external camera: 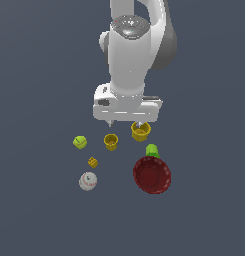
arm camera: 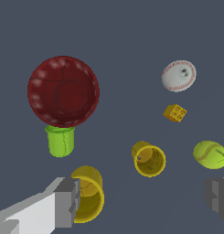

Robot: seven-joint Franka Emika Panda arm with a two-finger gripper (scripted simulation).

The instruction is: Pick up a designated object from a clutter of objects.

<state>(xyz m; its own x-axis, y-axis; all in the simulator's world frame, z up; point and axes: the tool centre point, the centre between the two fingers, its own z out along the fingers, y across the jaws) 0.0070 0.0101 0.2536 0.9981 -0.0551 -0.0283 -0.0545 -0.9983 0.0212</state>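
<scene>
The designated object, a bright green cup [external camera: 152, 150] [arm camera: 60, 140], sits right against the dark red bowl [external camera: 152, 175] [arm camera: 63, 91]. The bowl's rim hides part of the cup in both views. My gripper [external camera: 125, 122] [arm camera: 143, 199] hovers open above the clutter, over the two yellow cups, with nothing between its fingers. The green cup lies off to the exterior view's right of it, apart from both fingers. The bigger yellow cup [external camera: 140, 131] [arm camera: 88, 192] shows close beside one finger [arm camera: 66, 202].
The smaller yellow cup [external camera: 111, 142] [arm camera: 149, 159] stands mid-clutter. A yellow-green tennis ball [external camera: 80, 142] [arm camera: 210, 154], a tiny yellow-orange block [external camera: 93, 162] [arm camera: 174, 113] and a white baseball [external camera: 88, 181] [arm camera: 178, 76] lie toward the exterior view's left. All rest on a dark grey floor.
</scene>
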